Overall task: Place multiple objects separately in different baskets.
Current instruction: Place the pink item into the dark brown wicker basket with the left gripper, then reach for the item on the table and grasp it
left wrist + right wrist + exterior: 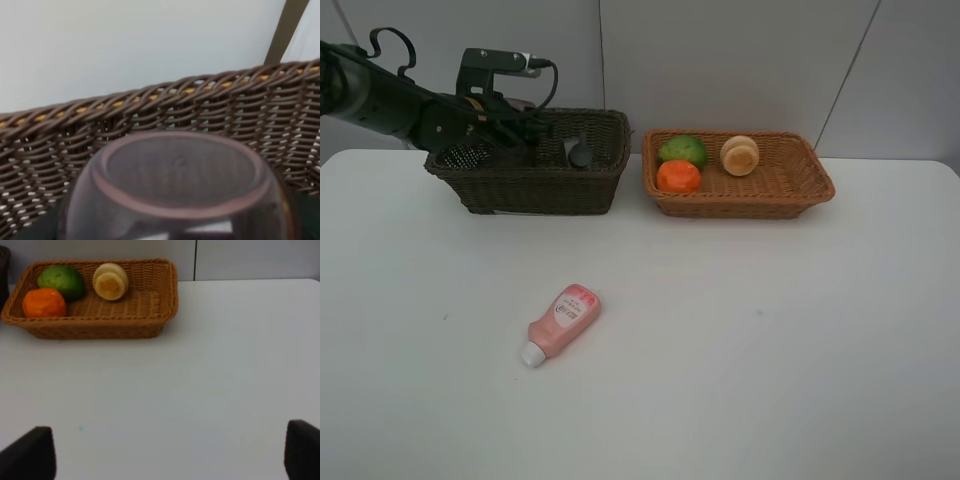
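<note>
My left gripper [510, 135] reaches down into the dark brown basket [535, 188] and holds the translucent mauve cup [175, 190], which fills the left wrist view against the basket wall [165, 107]; the fingers are hidden. A dark bottle [578, 152] lies in that basket. The light basket [740, 200] holds a green fruit [682, 150], an orange fruit [678, 176] and a pale tan ridged round item [740, 155]. The pink white-capped bottle [562, 320] lies on the table. My right gripper [165, 455] is open and empty over the table, outside the exterior high view.
The white table [770, 330] runs to a grey panelled wall [740, 60] behind the baskets. In the right wrist view the light basket [100, 325] stands well ahead of the right gripper's fingertips [30, 452].
</note>
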